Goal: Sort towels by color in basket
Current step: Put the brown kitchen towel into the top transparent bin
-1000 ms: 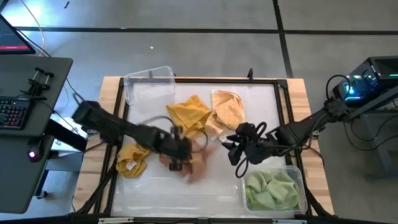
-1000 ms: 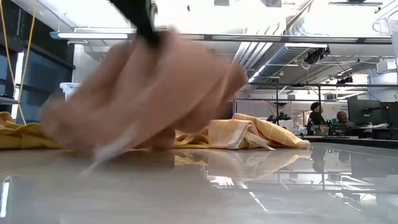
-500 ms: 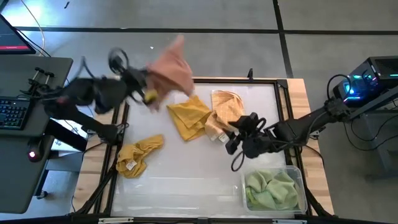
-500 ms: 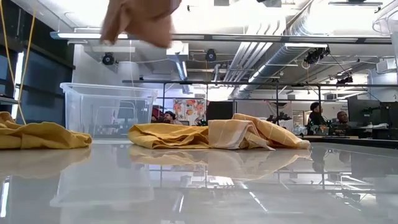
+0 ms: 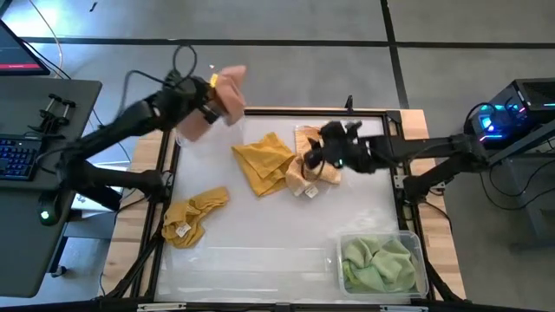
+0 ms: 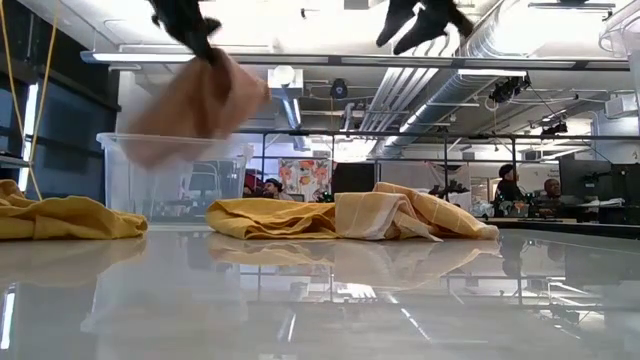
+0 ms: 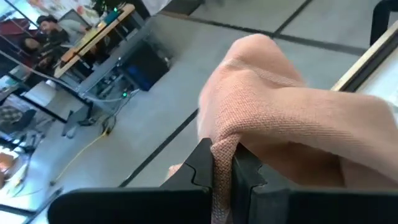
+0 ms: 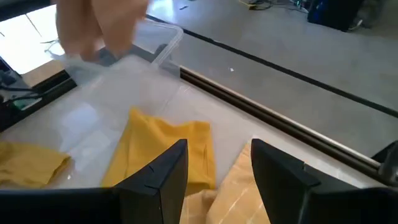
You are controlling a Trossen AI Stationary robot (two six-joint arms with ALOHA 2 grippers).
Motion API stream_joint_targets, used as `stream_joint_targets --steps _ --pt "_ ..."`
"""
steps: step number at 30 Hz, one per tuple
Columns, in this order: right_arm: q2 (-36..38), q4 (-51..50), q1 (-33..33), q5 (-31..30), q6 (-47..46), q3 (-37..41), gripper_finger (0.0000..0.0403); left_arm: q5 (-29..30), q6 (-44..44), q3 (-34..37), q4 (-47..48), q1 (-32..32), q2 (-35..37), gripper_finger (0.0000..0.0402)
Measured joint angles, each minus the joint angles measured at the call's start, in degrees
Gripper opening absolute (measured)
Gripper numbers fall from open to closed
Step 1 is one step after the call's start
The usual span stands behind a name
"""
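Left gripper [image 5: 211,111], upper left: clamped on limp pink towel [image 5: 227,90]. Judged light, floppy; best pinched at a fold. Right gripper [image 5: 316,161], centre: jaws parted, empty.

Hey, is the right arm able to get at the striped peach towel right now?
Probably yes: the right gripper hovers open high above the peach towel, with nothing lying over it.

Both arms raised, at the tabletop's far side

The left gripper [image 5: 211,102] is up at the far-left corner, fingers clamped on a pink towel [image 5: 224,94]. The right gripper [image 5: 314,156] hangs near the far edge's middle, fingers [image 8: 163,175] spread apart.
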State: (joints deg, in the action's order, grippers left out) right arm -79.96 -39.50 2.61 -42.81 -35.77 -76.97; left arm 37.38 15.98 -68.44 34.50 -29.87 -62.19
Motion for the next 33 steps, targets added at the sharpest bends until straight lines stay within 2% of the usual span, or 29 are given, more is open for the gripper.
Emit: stream_joint_targets --steps 3,5,8,11,14,18,21,24,28,33 --pt "0.0 3.28 -3.86 4.7 2.78 0.0 0.017 -2.66 -0.84 7.25 -10.5 -1.84 -0.07 0.0003" --pt "0.0 5.14 -5.89 7.88 4.62 0.0 0.017 -3.92 -4.47 9.04 -11.49 -2.46 0.4 0.0003" --pt "0.0 6.87 -8.08 11.27 7.06 0.0 0.017 -3.93 -10.06 11.08 -6.94 -4.06 1.97 0.0005" --pt "0.0 7.03 -9.81 11.79 10.94 0.0 0.017 -3.96 -16.57 13.87 -0.89 -6.32 3.05 0.0019" --pt "0.0 7.03 -11.55 12.48 13.9 0.0 0.017 -8.38 -20.74 15.23 4.95 -8.18 3.35 0.0044" --pt "0.0 7.01 -14.21 17.5 18.44 0.0 0.017 -15.97 -28.12 13.47 14.06 -10.61 3.09 0.0103" --pt "0.0 7.05 -16.35 22.16 22.74 0.0 0.017 -22.08 -33.21 8.58 19.45 -12.39 3.15 0.0146" --pt "0.0 7.03 -18.4 24.7 25.57 0.0 0.017 -25.0 -36.13 2.43 22.48 -13.67 3.06 0.0174" --pt "0.0 7.03 -20.59 26.79 27.25 0.0 0.017 -23.81 -37.68 0.02 15.81 -14.83 2.33 0.0178" --pt "0.0 7.0 -22.61 28.81 29.21 0.0 0.017 -25.44 -35.4 4.19 8.59 -17.61 -4.53 0.014"
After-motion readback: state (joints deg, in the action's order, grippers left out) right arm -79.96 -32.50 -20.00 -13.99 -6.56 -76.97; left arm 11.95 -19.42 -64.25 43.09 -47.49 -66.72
